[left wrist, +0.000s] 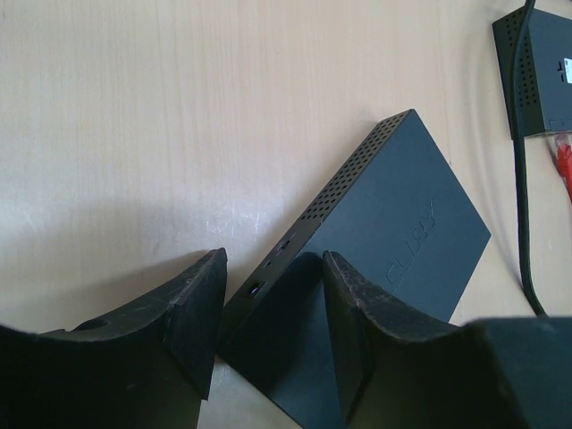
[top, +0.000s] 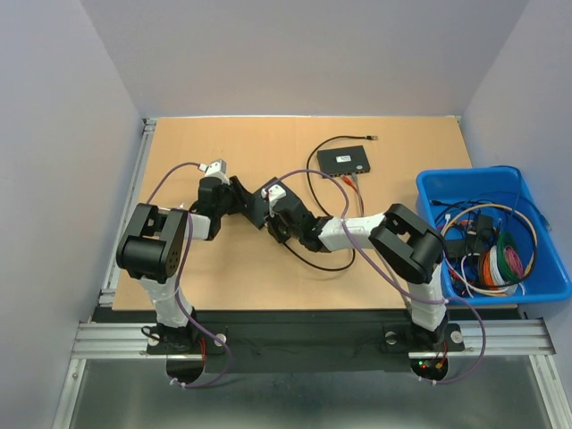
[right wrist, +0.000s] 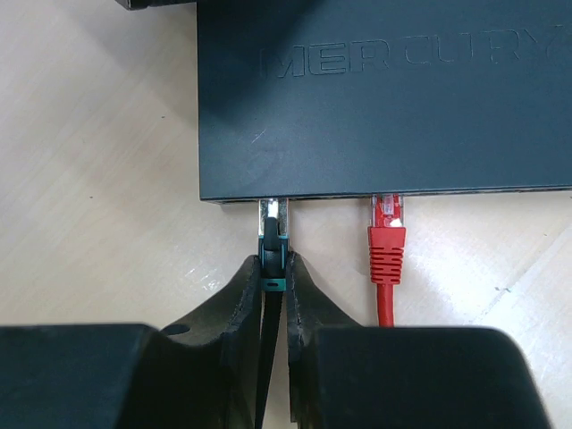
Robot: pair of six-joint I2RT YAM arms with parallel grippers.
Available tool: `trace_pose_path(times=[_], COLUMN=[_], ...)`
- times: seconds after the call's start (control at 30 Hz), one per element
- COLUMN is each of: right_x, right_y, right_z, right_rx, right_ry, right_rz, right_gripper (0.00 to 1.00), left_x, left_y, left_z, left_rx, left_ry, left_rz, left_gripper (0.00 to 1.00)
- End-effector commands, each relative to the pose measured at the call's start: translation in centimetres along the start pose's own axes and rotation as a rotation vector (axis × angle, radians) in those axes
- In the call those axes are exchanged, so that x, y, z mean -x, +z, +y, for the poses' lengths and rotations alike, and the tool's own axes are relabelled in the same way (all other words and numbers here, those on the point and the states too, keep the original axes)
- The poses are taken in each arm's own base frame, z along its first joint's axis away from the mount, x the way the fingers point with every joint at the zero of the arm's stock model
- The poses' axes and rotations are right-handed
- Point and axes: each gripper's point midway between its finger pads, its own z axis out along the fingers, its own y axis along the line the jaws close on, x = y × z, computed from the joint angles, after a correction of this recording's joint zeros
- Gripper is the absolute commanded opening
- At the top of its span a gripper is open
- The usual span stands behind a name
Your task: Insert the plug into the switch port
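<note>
Plug [right wrist: 273, 234] is held at the switch [right wrist: 384, 116] port
It is pinched by right gripper [right wrist: 273, 277]; switch corner is clamped by left gripper [left wrist: 273, 264].

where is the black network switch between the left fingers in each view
Top external: the black box-shaped network switch sits mid-table, slightly left of centre.
Left wrist: centre, running diagonally, its end between the left fingers.
Right wrist: fills the top; the right fingers hold a green-and-black plug at its edge.
Shared landmark: embossed lettering on its lid, in both wrist views.
</note>
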Motion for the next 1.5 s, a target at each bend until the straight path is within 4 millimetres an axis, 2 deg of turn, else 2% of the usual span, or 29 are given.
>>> trace_pose_path(times=[0.0,0.23,0.6,0.7,0.83,0.9,0.93,0.97,1.03,1.07,1.1,1.17,1.3,1.47], right_x=[8.0,7.4,6.7,7.6,10.2,12.3,12.4,14.1,15.2,15.1,16.5,17.2,17.1,14.6], right_y=[-1.0,-0.6,0.2,0.6,0.6,0.6,1.1,0.9,1.3,1.9,1.8,2.3,2.4,1.8], right_z=[1.7,1.4,0.6,0.9,1.5,2.0,2.1,2.5,3.2,3.3,3.7,4.4,4.8,4.1], right_rx=[0.058,0.049,0.013,0.016,0.035,0.050,0.054,0.065,0.090,0.098,0.111,0.141,0.162,0.144], right_ry=[0.009,0.002,-0.009,-0.012,-0.019,-0.021,-0.024,-0.020,-0.021,-0.010,-0.004,0.011,0.025,0.025], right_rz=[-0.270,-0.269,-0.278,-0.300,-0.367,-0.415,-0.418,-0.456,-0.481,-0.480,-0.510,-0.522,-0.518,-0.467], right_gripper=[0.01,0.01,0.00,0.01,0.00,0.00,0.00,0.00,0.00,0.00,0.00,0.00,0.00,0.01], left_x=[-6.2,-8.2,-8.7,-8.8,-8.8,-8.8,-8.9,-9.0,-9.1,-9.0,-9.2,-9.2,-9.2,-9.2], left_y=[-0.6,-0.9,-1.2,-1.2,-1.2,-1.1,-1.1,-1.1,-1.0,-1.0,-1.0,-0.9,-0.8,-0.7], left_z=[-2.9,-3.6,-4.3,-4.2,-4.4,-4.4,-4.4,-4.5,-4.6,-4.7,-4.5,-4.6,-4.7,-4.7], left_rx=[-0.081,-0.087,-0.117,-0.122,-0.128,-0.130,-0.132,-0.137,-0.144,-0.147,-0.144,-0.147,-0.152,-0.154], left_ry=[-0.009,0.024,0.064,0.069,0.072,0.073,0.076,0.079,0.080,0.083,0.082,0.083,0.088,0.085], left_rz=[0.200,0.198,0.157,0.158,0.158,0.159,0.162,0.165,0.170,0.170,0.175,0.176,0.180,0.186], left_gripper=[0.54,0.53,0.51,0.51,0.50,0.50,0.50,0.50,0.50,0.50,0.50,0.50,0.50,0.51])
